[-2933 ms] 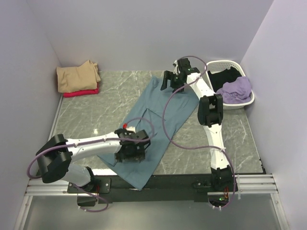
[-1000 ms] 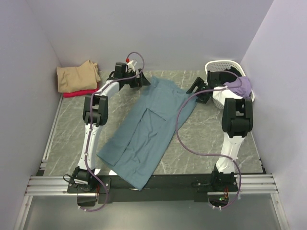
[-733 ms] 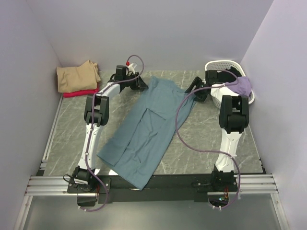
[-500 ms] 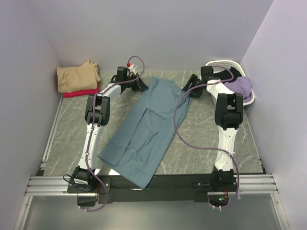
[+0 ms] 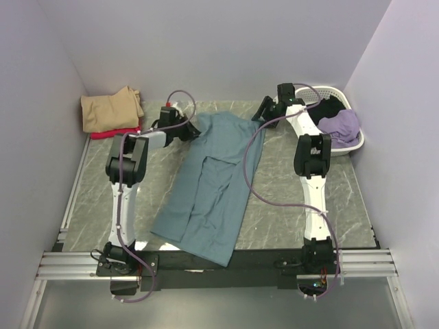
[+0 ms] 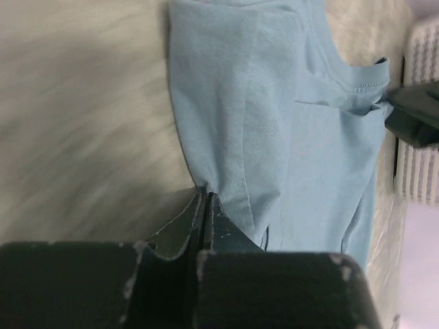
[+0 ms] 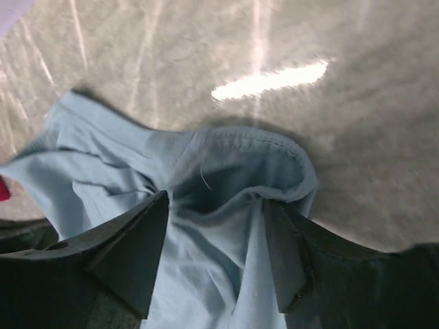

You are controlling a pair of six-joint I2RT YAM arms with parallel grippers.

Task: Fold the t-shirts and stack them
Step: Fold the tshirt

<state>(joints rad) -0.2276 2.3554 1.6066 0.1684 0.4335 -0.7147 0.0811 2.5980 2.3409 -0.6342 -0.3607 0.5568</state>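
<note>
A large teal-blue t-shirt (image 5: 212,185) lies spread along the middle of the marble table, its neck end toward the back wall. My left gripper (image 5: 191,130) is at the shirt's far left corner. In the left wrist view its jaws (image 6: 206,195) are shut tight on the shirt's hemmed edge (image 6: 233,157). My right gripper (image 5: 264,113) is at the far right corner. In the right wrist view its fingers (image 7: 216,202) stand wide, pressed onto a bunched fold of the shirt (image 7: 206,274) by a stitched edge. The cloth lies between the two grippers.
A folded tan t-shirt (image 5: 110,111) lies on a red one (image 5: 113,133) in the far left corner. The white lattice basket (image 5: 339,149) at the far right holds a lilac shirt (image 5: 337,127) and a black shirt (image 5: 322,110). Walls enclose the table on three sides.
Both arms reached the shirt's far corners, and the left gripper closed on its corner. The shirt's far end has been drawn to the left and spread, and the whole shirt has turned straighter.
</note>
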